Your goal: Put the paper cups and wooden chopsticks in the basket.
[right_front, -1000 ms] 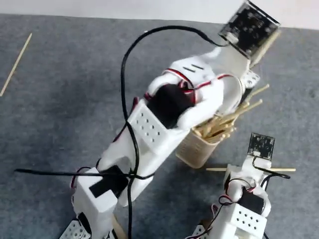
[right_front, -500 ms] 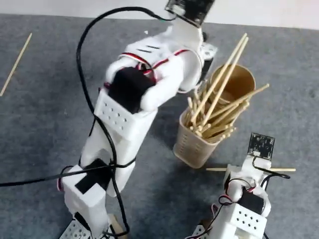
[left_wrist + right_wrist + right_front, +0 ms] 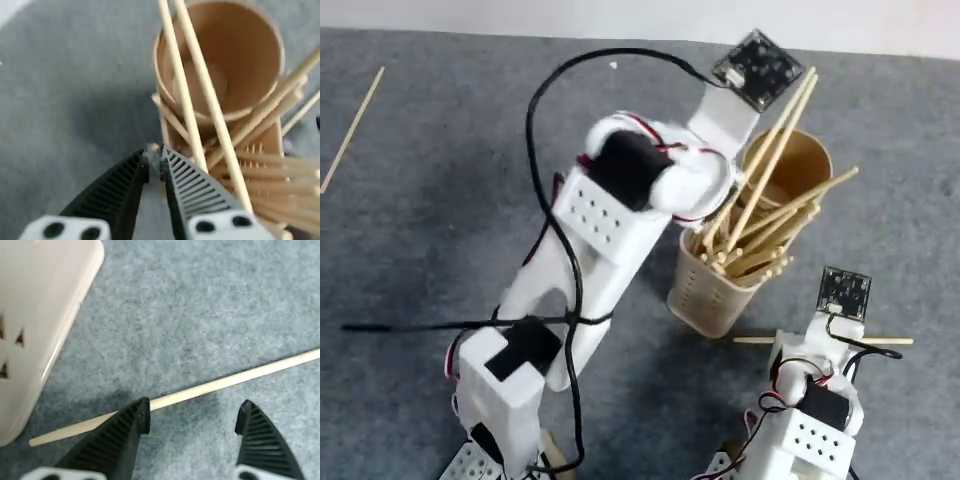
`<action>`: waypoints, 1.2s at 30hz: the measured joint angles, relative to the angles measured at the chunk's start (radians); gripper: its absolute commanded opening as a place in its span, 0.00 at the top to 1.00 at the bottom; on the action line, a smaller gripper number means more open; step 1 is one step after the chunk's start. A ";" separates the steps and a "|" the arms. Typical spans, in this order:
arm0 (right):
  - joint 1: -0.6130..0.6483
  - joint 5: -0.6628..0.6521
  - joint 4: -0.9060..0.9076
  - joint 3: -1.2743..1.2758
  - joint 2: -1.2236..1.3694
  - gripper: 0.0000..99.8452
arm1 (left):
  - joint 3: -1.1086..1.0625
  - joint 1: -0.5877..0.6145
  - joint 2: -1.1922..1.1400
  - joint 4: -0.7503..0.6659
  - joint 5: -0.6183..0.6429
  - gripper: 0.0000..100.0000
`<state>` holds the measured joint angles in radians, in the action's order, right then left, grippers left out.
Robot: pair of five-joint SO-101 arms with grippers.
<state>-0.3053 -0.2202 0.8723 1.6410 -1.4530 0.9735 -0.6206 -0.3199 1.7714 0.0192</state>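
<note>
Left gripper point(image 3: 154, 152) drawn shut, ribbed fingers together with a bare sliver between the tips and nothing seen clamped. Poised at the near rim of the basket point(image 3: 272, 145). Straight ahead of the tips, a brown paper cup point(image 3: 235, 60) set mouth-up in the basket's far end, with nothing visible inside it. Two long wooden chopsticks point(image 3: 200, 100) slanting from just beside the tips across the cup's mouth and out past its rim (tight quarters on that side). Bundle of chopsticks point(image 3: 760, 250) packed in the basket beside the cup, ends fanning out over the wall. Open grey carpet point(image 3: 60, 100) on the gripper's other side.

Right gripper point(image 3: 194, 415) spread wide, holding nothing, low over the carpet. One loose chopstick point(image 3: 225, 382) flat on the carpet just ahead of the tips, crossing the gap at a slant, a short stretch hidden behind one finger. Basket wall near that same finger but apart from it; bare carpet ahead and past the other finger.

Second loose chopstick point(image 3: 352, 130) well apart from both grippers, out near the carpet's edge.
</note>
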 measured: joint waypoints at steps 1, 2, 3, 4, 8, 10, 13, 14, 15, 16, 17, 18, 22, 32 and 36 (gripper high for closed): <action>0.000 0.000 0.000 0.000 0.000 0.71 | -0.034 -0.008 0.012 0.000 0.000 0.93; 0.000 0.000 0.000 0.000 0.000 0.71 | -0.071 -0.017 0.026 0.005 0.000 0.93; 0.000 0.000 0.000 0.000 0.000 0.71 | -0.106 -0.029 0.040 0.005 0.000 0.93; 0.000 0.000 0.000 0.000 0.000 0.71 | -0.137 -0.040 0.051 0.005 0.000 0.93; 0.000 0.000 -0.018 0.000 0.000 0.71 | -0.158 -0.037 0.104 -0.002 -0.026 0.93; 0.000 0.000 -0.020 0.000 0.000 0.71 | -0.123 -0.037 0.138 -0.003 -0.034 0.93; 0.000 0.000 -0.020 0.000 0.000 0.71 | -0.084 -0.049 0.189 -0.003 -0.035 0.93; 0.000 0.000 -0.020 0.000 0.000 0.71 | -0.080 -0.052 0.198 -0.003 -0.035 0.93; 0.000 0.000 -0.020 0.000 0.000 0.71 | -0.077 -0.052 0.203 -0.003 -0.035 0.93; 0.000 0.000 -0.020 0.000 0.000 0.71 | -0.077 -0.052 0.204 -0.003 -0.035 0.93; 0.000 0.000 -0.020 0.000 0.000 0.71 | -0.077 -0.051 0.206 -0.003 -0.035 0.93; 0.000 0.000 -0.020 0.000 0.000 0.71 | -0.081 -0.049 0.207 -0.003 -0.035 0.93; 0.000 0.000 -0.020 0.000 0.000 0.71 | -0.127 -0.115 0.212 -0.003 -0.040 0.98; 0.000 0.000 -0.020 0.000 0.000 0.71 | -0.302 -0.190 0.224 -0.011 -0.127 0.99; 0.000 0.000 -0.020 0.000 0.000 0.71 | -0.379 -0.160 0.226 -0.009 -0.132 0.99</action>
<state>-0.3053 -0.2202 0.8523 1.6410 -1.4530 0.5946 -0.7802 -0.0944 1.7622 -0.1128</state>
